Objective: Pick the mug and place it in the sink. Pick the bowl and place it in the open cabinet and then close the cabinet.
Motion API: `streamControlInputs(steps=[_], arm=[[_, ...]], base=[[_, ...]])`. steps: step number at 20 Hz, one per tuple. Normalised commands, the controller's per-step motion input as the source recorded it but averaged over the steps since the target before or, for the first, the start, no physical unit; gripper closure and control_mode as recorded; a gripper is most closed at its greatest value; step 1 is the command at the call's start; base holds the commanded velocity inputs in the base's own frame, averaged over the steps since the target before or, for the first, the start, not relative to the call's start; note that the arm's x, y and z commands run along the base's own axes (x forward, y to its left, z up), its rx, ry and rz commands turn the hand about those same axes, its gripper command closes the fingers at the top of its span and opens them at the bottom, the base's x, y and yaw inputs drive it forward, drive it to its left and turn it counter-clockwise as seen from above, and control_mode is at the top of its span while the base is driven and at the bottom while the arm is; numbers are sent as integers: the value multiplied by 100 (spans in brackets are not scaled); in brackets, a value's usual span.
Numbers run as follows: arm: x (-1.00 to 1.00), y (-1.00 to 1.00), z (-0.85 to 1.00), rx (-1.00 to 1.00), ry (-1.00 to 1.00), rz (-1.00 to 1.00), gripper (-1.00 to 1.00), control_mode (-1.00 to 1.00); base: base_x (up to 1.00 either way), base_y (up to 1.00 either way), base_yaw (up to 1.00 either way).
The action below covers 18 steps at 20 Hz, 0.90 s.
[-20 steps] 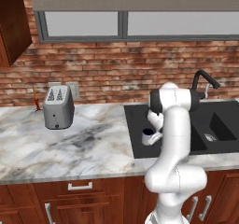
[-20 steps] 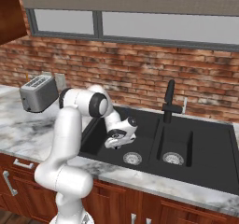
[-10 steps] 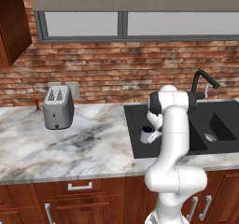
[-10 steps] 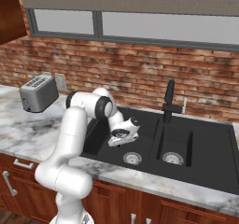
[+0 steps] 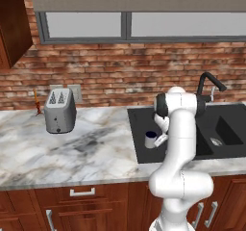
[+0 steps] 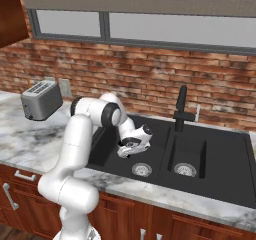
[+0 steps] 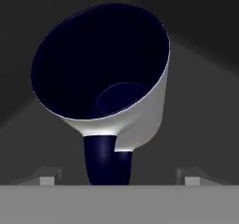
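Gripper (image 7: 119, 178) hung low in the sink's (image 5: 144, 153) left basin, its fingers spread wide apart and clear of the mug (image 7: 107, 73), which sat on the basin floor. Mug step looked done; next it would need to rise clear and seek the bowl.

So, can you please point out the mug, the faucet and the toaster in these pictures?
mug (image 7: 140, 120): hand view, on its white outer wall.
faucet (image 6: 181, 109): right base view, on the upright black neck.
toaster (image 5: 59, 112): left base view, on its grey front side.
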Motion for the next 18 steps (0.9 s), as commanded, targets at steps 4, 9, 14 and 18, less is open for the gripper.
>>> streamControlInputs(steps=[4,9,14,18], arm=[[-23,1,74,0,1,-10,-100,-100],[-21,0,99,-2,1,-16,-100,-100],[-19,0,100,-6,7,-28,-100,-100],[-33,1,100,-7,9,-28,-100,-100]], base=[[0,0,0],[0,0,0],[0,0,0],[0,0,0]])
